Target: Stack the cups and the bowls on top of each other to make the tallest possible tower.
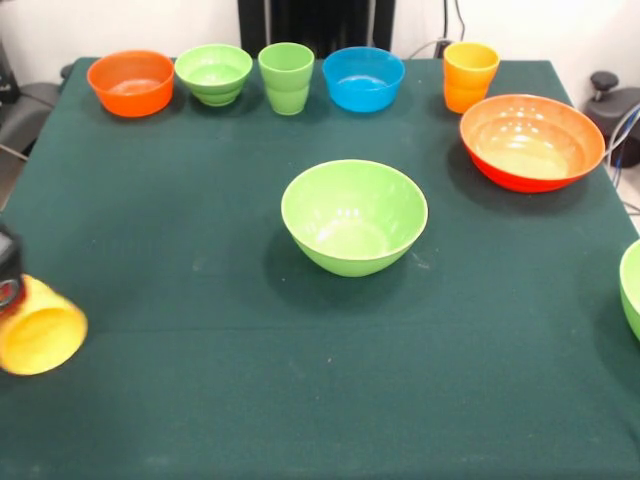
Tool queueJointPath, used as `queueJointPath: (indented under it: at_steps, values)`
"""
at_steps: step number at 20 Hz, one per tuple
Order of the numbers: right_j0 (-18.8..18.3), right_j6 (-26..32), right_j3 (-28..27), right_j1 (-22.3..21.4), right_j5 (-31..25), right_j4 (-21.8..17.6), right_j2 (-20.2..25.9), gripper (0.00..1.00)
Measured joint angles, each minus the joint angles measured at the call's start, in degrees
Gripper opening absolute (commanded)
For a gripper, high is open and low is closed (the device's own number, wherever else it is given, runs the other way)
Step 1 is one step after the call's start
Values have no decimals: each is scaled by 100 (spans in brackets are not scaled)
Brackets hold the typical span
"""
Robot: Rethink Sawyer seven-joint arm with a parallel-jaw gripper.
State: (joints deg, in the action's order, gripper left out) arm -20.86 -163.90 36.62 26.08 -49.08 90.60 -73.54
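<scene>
At the left edge my gripper shows only as a black and red tip, shut on the base end of the yellow cup. That cup is tilted, with its mouth turned toward the camera. A large light green bowl stands upright mid-table. Along the far edge stand a small orange bowl, a small light green bowl, a light green cup, a small blue bowl and an orange-yellow cup. A large orange-red bowl sits at the right.
Part of another light green bowl shows at the right edge. A dark green cloth covers the table. Dark gear and cables lie beyond the right side of the table.
</scene>
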Motion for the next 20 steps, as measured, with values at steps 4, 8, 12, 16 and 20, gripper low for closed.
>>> queueJointPath:
  at_steps: [4,8,12,16,20]
  values:
    - [380,0,362,-191,64,-259,436,0]
    - [537,0,573,-359,93,-549,808,0]
    - [534,0,742,-521,111,-832,1120,0]
    - [476,0,861,-648,159,-1073,1340,0]
    - [260,8,936,-829,248,-1543,1600,0]
